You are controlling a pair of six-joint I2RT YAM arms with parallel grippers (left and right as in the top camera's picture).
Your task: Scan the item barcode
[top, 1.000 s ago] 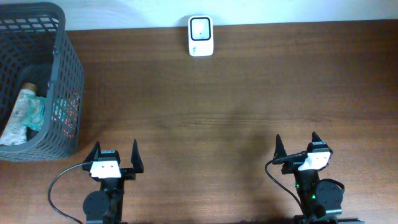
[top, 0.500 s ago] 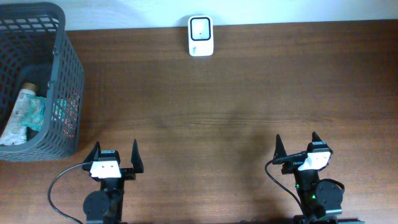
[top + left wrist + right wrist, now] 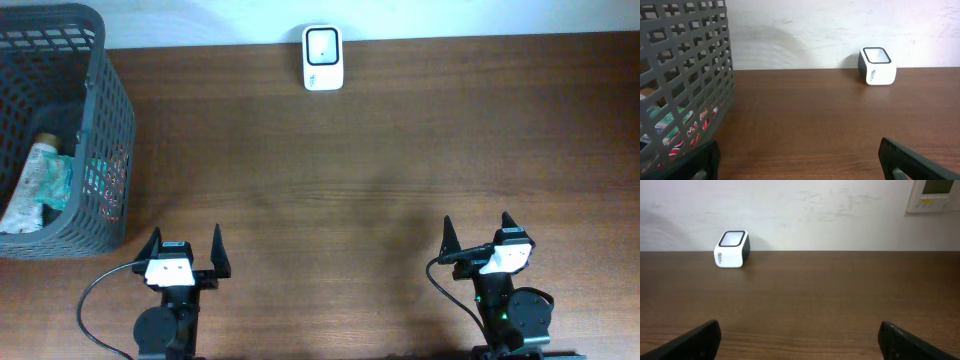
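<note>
A white barcode scanner [image 3: 322, 57] with a pale, dark-framed window stands at the table's far edge by the wall; it also shows as the scanner [image 3: 877, 65] and the scanner [image 3: 732, 248] in the wrist views. Packaged items [image 3: 38, 182] lie inside the grey mesh basket [image 3: 105, 110] at the far left; a pale tube-like item is the clearest, and items [image 3: 670, 130] show through the mesh. My left gripper [image 3: 186, 246] and right gripper [image 3: 475, 229] both sit at the near edge, open and empty, far from the scanner.
The basket wall [image 3: 685, 65] stands close to the left gripper's left side. Bare wooden tabletop [image 3: 360, 170] stretches between the grippers and the scanner. A white wall panel [image 3: 935, 195] hangs on the wall at the right.
</note>
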